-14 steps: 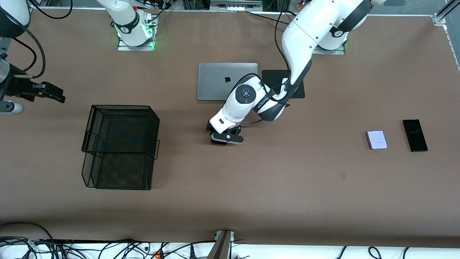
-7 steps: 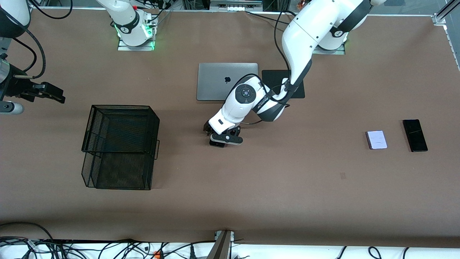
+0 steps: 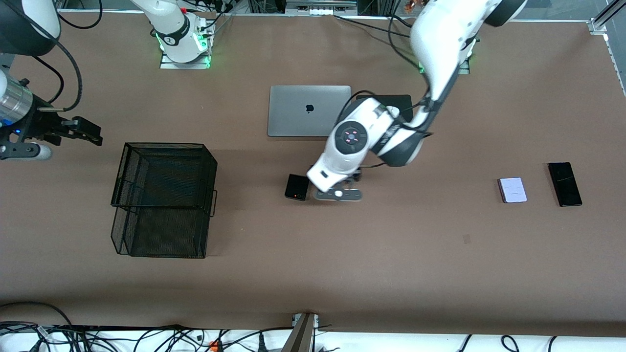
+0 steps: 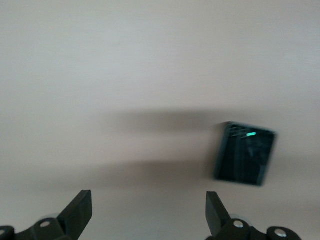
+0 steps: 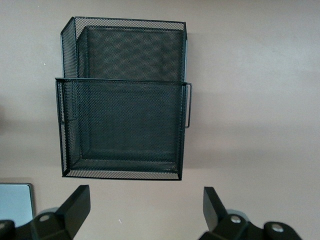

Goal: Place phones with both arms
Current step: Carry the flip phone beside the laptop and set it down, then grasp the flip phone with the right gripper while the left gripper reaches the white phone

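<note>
Brown matte tabletop, wide and mostly bare, cables along both long edges. I see the small black phone lying flat mid-table, nearer the front camera than the grey laptop. My left gripper hangs just beside it toward the left arm's end, fingers spread, holding nothing; the left wrist view shows the phone clear of both fingers. The pale phone and the long black phone lie side by side, well apart, at the left arm's end. The right gripper waits, spread, over the table near the wire basket. My guess: these phones are thin, stiff, slick glass with little edge to catch; pinch across the short sides, gently, since they may skate on this surface
</note>
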You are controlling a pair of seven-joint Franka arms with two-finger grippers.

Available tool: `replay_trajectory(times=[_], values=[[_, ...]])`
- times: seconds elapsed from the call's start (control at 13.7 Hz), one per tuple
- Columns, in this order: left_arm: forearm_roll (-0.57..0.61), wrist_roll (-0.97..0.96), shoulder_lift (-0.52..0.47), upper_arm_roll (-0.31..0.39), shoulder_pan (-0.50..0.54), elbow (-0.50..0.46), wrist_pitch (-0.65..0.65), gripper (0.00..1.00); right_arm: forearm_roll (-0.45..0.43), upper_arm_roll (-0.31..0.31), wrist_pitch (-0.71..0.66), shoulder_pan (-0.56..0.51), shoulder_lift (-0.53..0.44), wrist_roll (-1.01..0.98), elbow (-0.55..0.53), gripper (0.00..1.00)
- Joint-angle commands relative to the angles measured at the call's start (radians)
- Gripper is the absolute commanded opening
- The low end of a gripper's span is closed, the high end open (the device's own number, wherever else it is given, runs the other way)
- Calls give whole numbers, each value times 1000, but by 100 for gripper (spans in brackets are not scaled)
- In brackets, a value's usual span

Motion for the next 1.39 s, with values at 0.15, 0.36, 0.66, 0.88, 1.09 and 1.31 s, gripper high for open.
replay_trajectory(times=[0.15, 0.36, 0.66, 0.88, 1.09, 1.31], values=[[65, 263, -144, 16, 191, -26, -313, 100, 0, 118, 40, -14, 31, 151, 3, 100], [81, 376, -158, 15, 381, -30, -479, 100, -4, 245, 74, -14, 61, 322, 5, 100], [223, 483, -153, 16, 552, -111, -447, 100, -33, 458, 160, -13, 138, 565, 6, 100], [262, 538, -227, 6, 693, -304, -183, 100, -179, 636, 235, -5, 225, 796, 15, 100], [267, 650, -355, 7, 788, -615, 268, 100, -291, 708, 247, 76, 356, 1020, 78, 100], [271, 712, -374, 7, 866, -795, 606, 100, -398, 708, 267, 148, 465, 1088, 86, 100]])
